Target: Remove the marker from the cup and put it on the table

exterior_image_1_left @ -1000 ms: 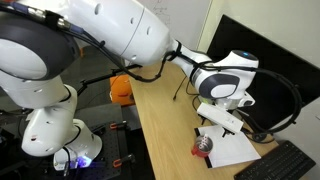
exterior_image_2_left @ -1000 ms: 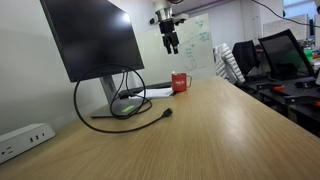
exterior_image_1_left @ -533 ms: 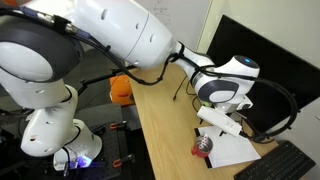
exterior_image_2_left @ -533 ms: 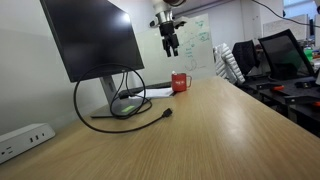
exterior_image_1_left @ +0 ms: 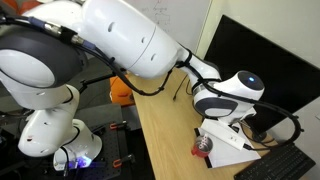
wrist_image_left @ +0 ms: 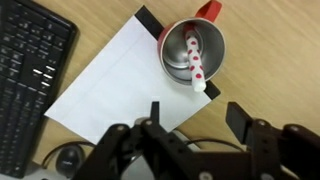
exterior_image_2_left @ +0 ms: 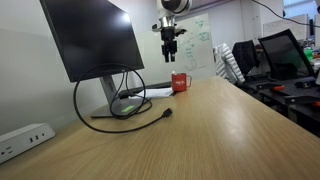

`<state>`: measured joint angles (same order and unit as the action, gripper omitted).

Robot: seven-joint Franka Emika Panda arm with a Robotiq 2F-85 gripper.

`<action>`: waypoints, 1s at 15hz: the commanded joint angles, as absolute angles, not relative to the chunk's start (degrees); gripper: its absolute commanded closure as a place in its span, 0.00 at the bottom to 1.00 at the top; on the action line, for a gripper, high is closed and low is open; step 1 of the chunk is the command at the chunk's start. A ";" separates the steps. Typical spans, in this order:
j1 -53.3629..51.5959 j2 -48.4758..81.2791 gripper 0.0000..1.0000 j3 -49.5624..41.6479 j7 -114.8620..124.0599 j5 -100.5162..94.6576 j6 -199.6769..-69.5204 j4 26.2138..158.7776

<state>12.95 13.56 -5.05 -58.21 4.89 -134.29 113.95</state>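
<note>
In the wrist view a silvery metal cup (wrist_image_left: 192, 52) with a red handle stands on the corner of a white sheet. The marker (wrist_image_left: 197, 64), whitish with red dots, leans inside it with its tip over the rim. My gripper (wrist_image_left: 196, 115) is open and empty, well above the table (wrist_image_left: 280, 60), beside the cup. In an exterior view the cup (exterior_image_2_left: 180, 82) shows red at the far end of the table (exterior_image_2_left: 210, 130), with the gripper (exterior_image_2_left: 170, 48) high above it. In an exterior view the cup (exterior_image_1_left: 203, 148) sits beneath the wrist.
A white sheet of paper (wrist_image_left: 125, 75) lies under the cup. A black keyboard (wrist_image_left: 28, 80) is beside it. A monitor (exterior_image_2_left: 92, 40) with a cable loop (exterior_image_2_left: 115, 110) stands on the table. An orange object (exterior_image_1_left: 121, 89) sits off the table, beside its edge.
The arm has moved down toward the cup, and the gripper now hangs closer above it. The cup and marker have not moved.
</note>
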 commanded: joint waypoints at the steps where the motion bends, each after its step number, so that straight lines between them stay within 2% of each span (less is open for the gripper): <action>1: 14.26 11.08 0.57 -4.24 -59.75 8.77 -137.13 117.68; 3: 14.35 9.99 0.73 -4.56 -59.29 9.69 -137.92 119.72; 5: 14.43 9.11 0.79 -4.87 -59.19 10.11 -139.28 121.68; 7: 14.57 8.71 0.81 -4.97 -59.24 10.84 -140.28 123.01; 9: 14.72 8.80 0.72 -4.93 -59.67 11.88 -140.81 123.97; 15: 15.03 9.86 0.64 -5.04 -59.87 13.78 -141.32 124.84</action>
